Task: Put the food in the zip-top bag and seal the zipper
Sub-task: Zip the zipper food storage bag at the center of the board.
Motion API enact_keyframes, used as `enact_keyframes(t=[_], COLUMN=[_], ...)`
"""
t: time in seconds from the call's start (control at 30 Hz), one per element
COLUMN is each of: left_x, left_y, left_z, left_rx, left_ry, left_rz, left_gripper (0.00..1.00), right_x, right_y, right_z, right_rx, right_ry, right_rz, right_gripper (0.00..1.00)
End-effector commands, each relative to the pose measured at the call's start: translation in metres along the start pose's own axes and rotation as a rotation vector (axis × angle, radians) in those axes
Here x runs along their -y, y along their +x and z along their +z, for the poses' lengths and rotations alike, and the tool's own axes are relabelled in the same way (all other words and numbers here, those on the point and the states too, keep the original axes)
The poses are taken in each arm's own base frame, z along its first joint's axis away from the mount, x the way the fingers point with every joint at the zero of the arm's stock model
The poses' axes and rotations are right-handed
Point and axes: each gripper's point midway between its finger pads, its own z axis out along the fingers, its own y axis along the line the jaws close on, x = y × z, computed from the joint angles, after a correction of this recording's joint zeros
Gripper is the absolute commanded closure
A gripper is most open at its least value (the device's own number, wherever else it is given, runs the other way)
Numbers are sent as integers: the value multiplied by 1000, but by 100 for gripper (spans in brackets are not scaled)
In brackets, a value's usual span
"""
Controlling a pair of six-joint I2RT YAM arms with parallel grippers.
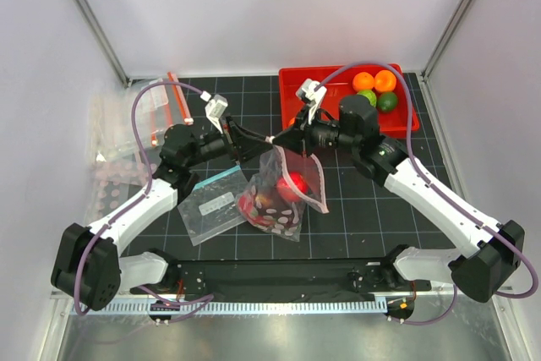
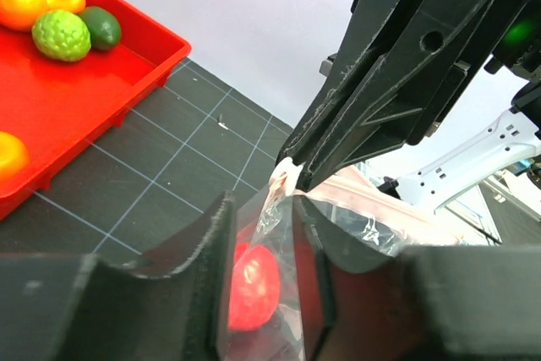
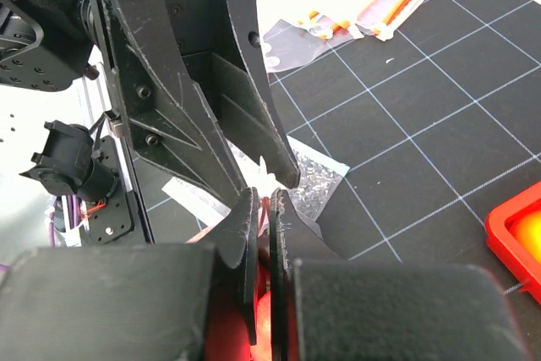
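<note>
The zip-top bag (image 1: 286,200), clear with white dots, hangs above the mat from its mouth. A red round fruit (image 1: 292,184) sits inside it over darker pieces I cannot tell apart. My right gripper (image 1: 280,142) is shut on the reddish zipper strip (image 2: 372,189) at the bag's top corner. In the right wrist view its jaws (image 3: 264,200) stand nearly touching on the film. My left gripper (image 1: 267,139) meets it from the left. In the left wrist view its jaws (image 2: 264,209) stand apart around loose bag film, with the red fruit (image 2: 254,289) showing below.
A red tray (image 1: 338,80) with oranges and green fruits stands at the back right; it also shows in the left wrist view (image 2: 84,99). A plain clear bag with a teal strip (image 1: 211,202) lies left of the dotted bag. More clear bags (image 1: 139,116) are piled at the far left.
</note>
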Motion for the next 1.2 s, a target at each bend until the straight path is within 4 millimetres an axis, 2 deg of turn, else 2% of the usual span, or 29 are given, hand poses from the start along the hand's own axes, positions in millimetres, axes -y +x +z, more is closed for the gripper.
enact_keyframes(t=[0.0,0.07,0.1,0.13,0.2,0.23,0.3,0.33,0.37,0.43,0.5,0.57,0.6,0.77,0.8,1.17], left_x=[12,12,12,11,12,12,14,14,16,16,17,17,16,17,17,-1], left_y=[-9,-8,-7,-8,-9,-9,-10,-10,-11,-10,-11,-10,-10,-12,-13,-30], left_z=[-1,0,0,1,0,0,0,-1,-1,-1,-1,-1,-1,-1,-2,-14], left_rx=[24,19,18,19,22,24,25,26,29,28,31,28,29,34,41,132], left_ry=[43,49,50,47,47,48,53,54,58,57,59,63,60,58,52,-139], left_rz=[45,43,42,41,41,42,42,44,48,47,49,47,47,48,48,56], left_gripper=[66,77,91,98,100,100,100,100,100,100,100,100,100,100,100,100], right_x=[-11,-12,-12,-11,-12,-14,-12,-12,-13,-12,-11,-12,-11,-8,-6,1], right_y=[-28,-30,-29,-29,-29,-28,-27,-27,-27,-26,-26,-28,-27,-24,-24,-13], right_z=[-4,-5,-5,-4,-4,-4,-3,-3,-2,-1,1,2,3,5,4,-9], right_rx=[94,104,103,102,102,99,97,99,99,94,93,92,87,71,70,79], right_ry=[-38,-36,-36,-34,-39,-49,-49,-51,-54,-55,-53,-59,-59,-46,-31,47], right_rz=[-37,-42,-40,-41,-40,-40,-39,-42,-42,-38,-34,-35,-28,-18,-14,4], right_gripper=[99,99,99,99,99,96,78,61,57,52,52,59,72,90,98,99])
